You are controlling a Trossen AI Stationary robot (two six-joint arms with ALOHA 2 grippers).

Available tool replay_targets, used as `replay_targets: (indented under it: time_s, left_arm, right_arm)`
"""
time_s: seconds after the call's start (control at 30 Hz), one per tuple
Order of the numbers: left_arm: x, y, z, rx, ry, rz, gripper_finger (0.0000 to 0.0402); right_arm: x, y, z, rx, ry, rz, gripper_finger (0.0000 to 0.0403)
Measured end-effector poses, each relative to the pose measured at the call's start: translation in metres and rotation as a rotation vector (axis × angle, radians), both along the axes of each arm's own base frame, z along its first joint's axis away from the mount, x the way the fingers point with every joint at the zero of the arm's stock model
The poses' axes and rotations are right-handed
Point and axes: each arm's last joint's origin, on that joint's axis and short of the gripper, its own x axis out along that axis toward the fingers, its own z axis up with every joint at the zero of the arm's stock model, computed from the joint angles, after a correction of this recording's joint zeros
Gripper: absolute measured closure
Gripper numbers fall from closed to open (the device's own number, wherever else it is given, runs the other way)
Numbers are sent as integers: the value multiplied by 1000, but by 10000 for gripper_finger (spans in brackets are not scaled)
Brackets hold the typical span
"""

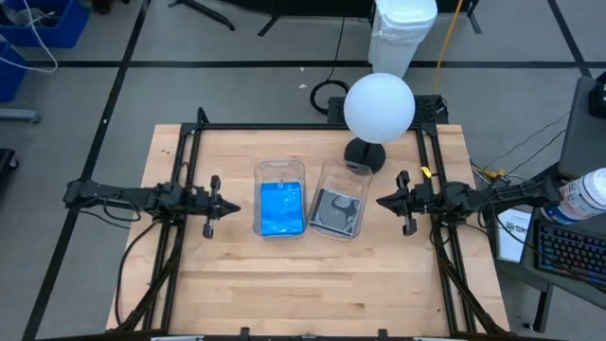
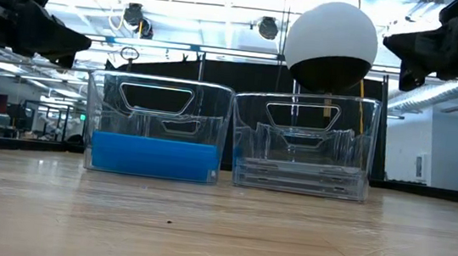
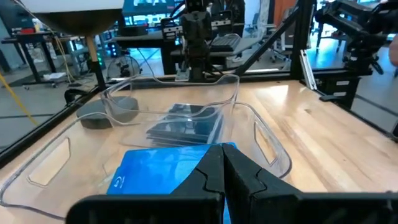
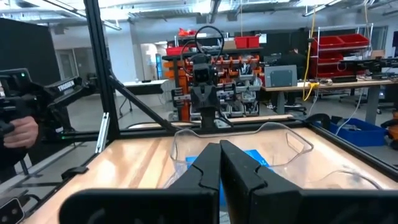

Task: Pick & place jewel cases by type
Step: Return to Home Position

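Two clear tubs stand side by side mid-table. The left tub [image 1: 280,197] holds the bright blue jewel cases [image 1: 281,208], stacked flat on its floor; they also show as a blue band in the low view [image 2: 153,156] and in the left wrist view [image 3: 163,168]. The right tub [image 1: 340,201] holds the clear/dark grey jewel cases [image 1: 336,211], stacked flat [image 2: 299,178]. My left gripper [image 1: 234,206] hovers shut, left of the blue tub. My right gripper [image 1: 382,200] hovers shut, right of the grey tub. Neither touches anything.
A lamp with a white globe [image 1: 379,106] on a dark round base [image 1: 365,153] stands behind the right tub. Black frame rails [image 1: 194,142] run along the table's left, right and far sides. Bare wood [image 1: 312,284] lies toward the near edge.
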Motion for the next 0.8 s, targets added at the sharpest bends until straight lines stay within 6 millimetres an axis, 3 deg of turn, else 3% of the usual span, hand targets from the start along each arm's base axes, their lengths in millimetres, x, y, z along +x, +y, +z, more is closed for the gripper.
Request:
replay_targets:
  time_s: [0.17, 0.5, 0.7, 0.8]
  left_arm:
    - [0, -1, 0, -30, 6, -22, 397]
    - [0, -2, -9, -111, 111, -36, 343]
    - [2, -3, -6, -90, 79, -45, 332]
    - [2, -2, -4, -39, 52, -15, 346]
  right_arm:
    - [0, 0, 0, -1, -5, 0, 403]
    - [1, 0, -9, -9, 93, -4, 403]
    - [0, -1, 1, 40, -7, -19, 403]
    - [-1, -1, 4, 25, -41, -22, 403]
